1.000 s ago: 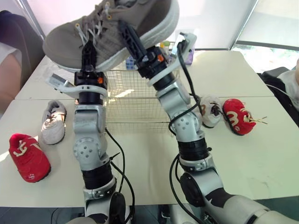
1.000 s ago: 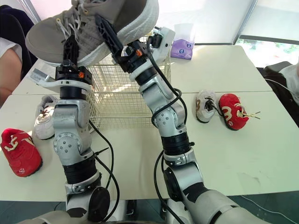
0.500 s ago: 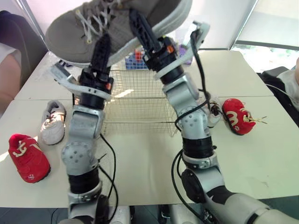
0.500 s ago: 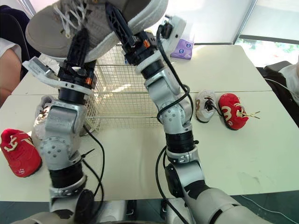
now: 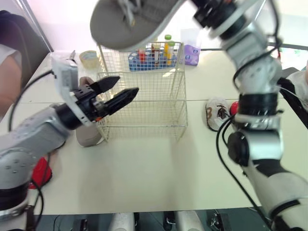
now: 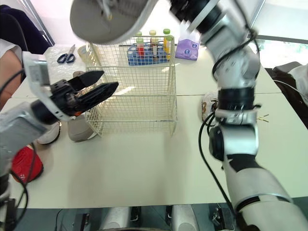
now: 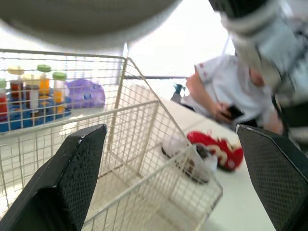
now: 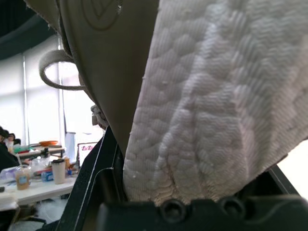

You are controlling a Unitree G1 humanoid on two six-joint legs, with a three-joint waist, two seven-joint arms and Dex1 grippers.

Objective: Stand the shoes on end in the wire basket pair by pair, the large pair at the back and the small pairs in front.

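1. Your right claw [image 8: 188, 149] is closed on the large grey shoe [image 5: 131, 21], with the pale sole wedged between its black fingers; it holds the shoe high in the air, sole down, above the wire basket [image 5: 144, 98] and clear of its rim.
2. Your left claw [image 5: 118, 89] is wide open with nothing in it; it hangs at the basket's left front corner, fingers pointing across the front wire wall, and you cannot tell whether they touch the wire.
3. The basket stands on the table [image 5: 159, 168]; the second large grey shoe [image 5: 89, 136] sits on the table just beside the basket's left side, below your left claw.
4. On your left, a small white shoe [image 6: 49, 134] and a small red shoe [image 6: 25, 164] lie near each other on the table, partly behind the left arm.
5. On your right, another small white shoe [image 5: 216, 113] lies beside another small red shoe [image 7: 217, 150], both well apart from the basket.
6. Behind the basket you have a blue rack of bottles [image 5: 155, 54], a purple packet [image 5: 192, 54], a roll of tape [image 5: 89, 57] and scissors [image 6: 66, 57]; a person in a white shirt [image 7: 231, 89] sits past the table's right side.
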